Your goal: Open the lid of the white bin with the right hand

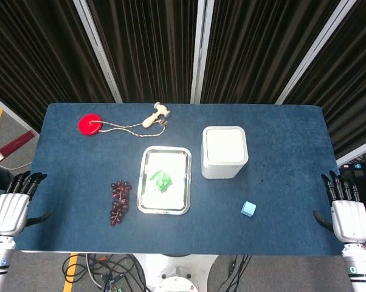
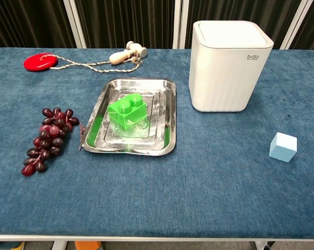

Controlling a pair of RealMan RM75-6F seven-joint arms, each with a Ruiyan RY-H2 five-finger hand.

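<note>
The white bin (image 1: 224, 153) (image 2: 229, 66) stands upright right of the table's centre, its flat lid (image 2: 232, 32) lying shut on top. My right hand (image 1: 346, 210) hangs off the table's right edge, far from the bin, fingers apart and holding nothing. At the left edge my left hand (image 1: 13, 204) is likewise open and empty. Neither hand shows in the chest view.
A steel tray (image 1: 145, 182) (image 2: 97, 117) holding a green brick (image 2: 128, 111) lies left of the bin. Dark grapes (image 1: 118, 201) (image 2: 50, 137) sit further left. A small light-blue cube (image 1: 248, 208) (image 2: 282, 147) lies front right. A red disc (image 1: 90, 125) with rope and wooden handle (image 1: 152, 117) lies at the back.
</note>
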